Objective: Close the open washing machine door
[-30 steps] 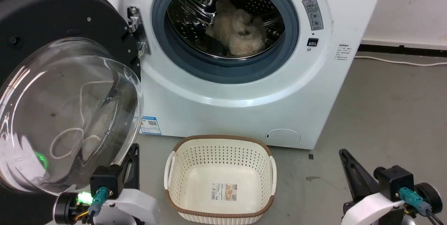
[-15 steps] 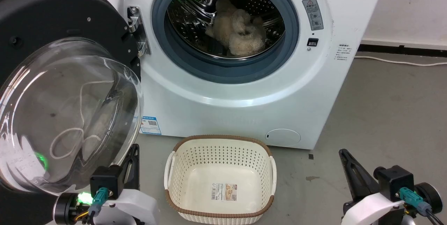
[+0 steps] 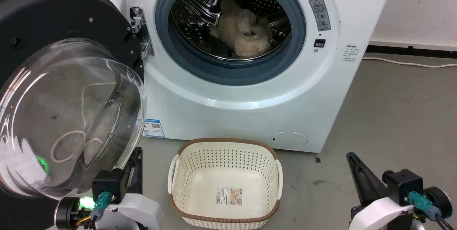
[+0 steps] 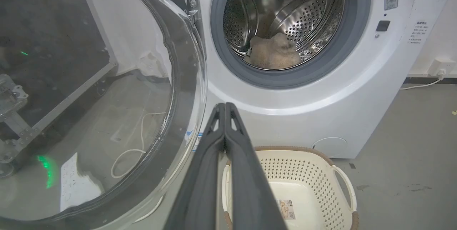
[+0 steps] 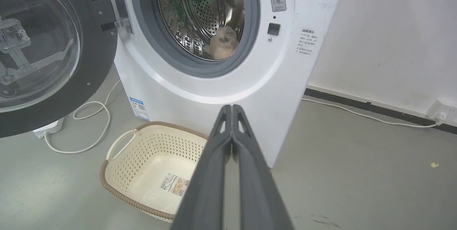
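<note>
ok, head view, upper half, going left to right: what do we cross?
In order: round black-rimmed washing machine door with clear glass bowl window → metal hinge → grey rubber-ringed steel drum mouth → small black latch slot → white cable on the grey floor.

You have bright, even indoor light, and the shadows on the floor [image 3: 392, 115] are soft and faint. The glass of the washing machine door [image 3: 71, 115] carries white glare streaks and a green glow at its near left. The steel drum [image 3: 200, 5] glints with small highlights. Both wrist views bow straight lines near their edges.
</note>
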